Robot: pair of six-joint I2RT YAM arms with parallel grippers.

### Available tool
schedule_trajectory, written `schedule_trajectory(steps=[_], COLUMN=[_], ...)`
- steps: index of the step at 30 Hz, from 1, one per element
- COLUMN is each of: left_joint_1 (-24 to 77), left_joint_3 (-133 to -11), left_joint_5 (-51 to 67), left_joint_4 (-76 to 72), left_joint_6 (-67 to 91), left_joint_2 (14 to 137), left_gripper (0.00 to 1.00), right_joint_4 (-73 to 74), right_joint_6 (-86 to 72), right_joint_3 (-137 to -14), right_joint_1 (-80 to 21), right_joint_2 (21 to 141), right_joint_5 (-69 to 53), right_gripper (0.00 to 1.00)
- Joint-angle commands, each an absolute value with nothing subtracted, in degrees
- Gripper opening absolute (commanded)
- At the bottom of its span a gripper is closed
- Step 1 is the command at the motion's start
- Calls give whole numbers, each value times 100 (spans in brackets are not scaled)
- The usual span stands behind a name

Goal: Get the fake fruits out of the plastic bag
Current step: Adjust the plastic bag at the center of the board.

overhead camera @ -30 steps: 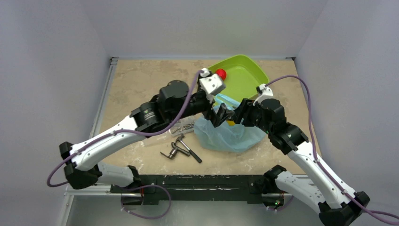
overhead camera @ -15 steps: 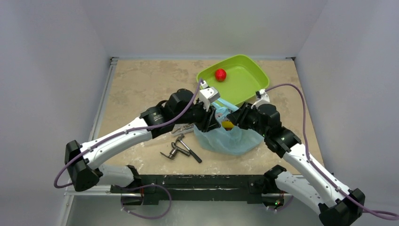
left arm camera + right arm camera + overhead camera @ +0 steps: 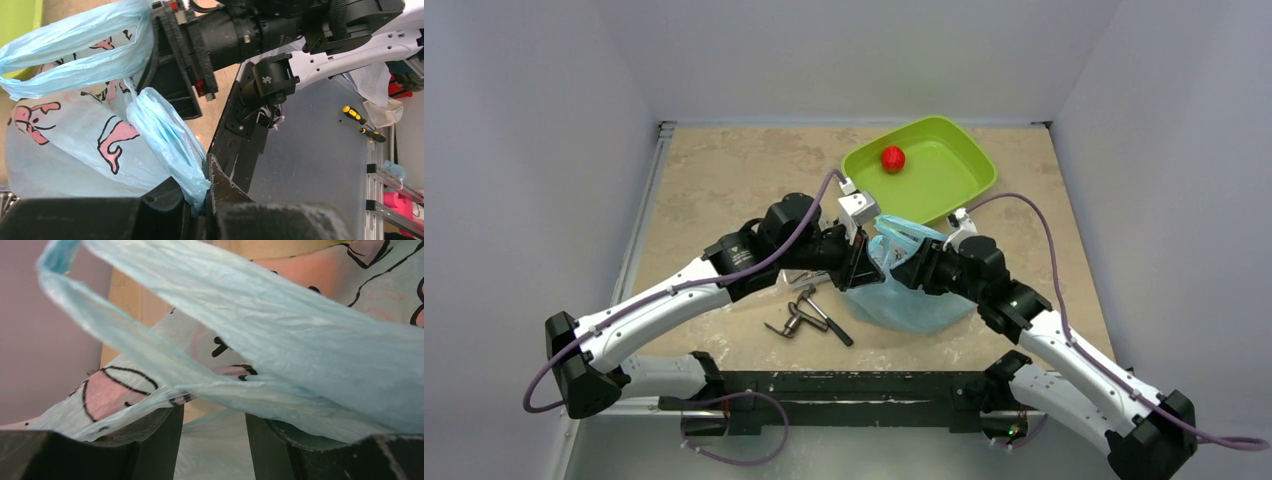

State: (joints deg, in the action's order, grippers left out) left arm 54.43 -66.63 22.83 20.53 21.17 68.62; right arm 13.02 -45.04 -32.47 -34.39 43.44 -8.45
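My left gripper (image 3: 206, 172) is clamped on a twisted handle (image 3: 167, 145) of the plastic bag (image 3: 65, 150). My right gripper (image 3: 210, 430) stands half open, with bag film draped across it unpinched. A one-sided pull could tear the thin handle or drag the bag onto the metal tools (image 3: 809, 315) just left of it. Beyond the bag, one red fruit (image 3: 892, 158) lies in the green tray (image 3: 959, 175).
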Motion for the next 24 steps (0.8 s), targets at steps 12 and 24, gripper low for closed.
schedule_trajectory(steps=[12,24], left_joint_1=[5449,5447], left_joint_3=[-6102,-8664], left_joint_5=[2047,818], left_joint_4=[2533,3832], left_joint_6=[2325,1249], left_joint_2=[6115,6729], left_gripper=[0,100], right_joint_4=[758,1218], right_joint_6=[-6088,-4839], right_joint_3=[-2885,-2813], right_joint_1=[-2769,-2643], right_joint_2=[3963,3374], right_joint_5=[2292,898], right_gripper=[59,62])
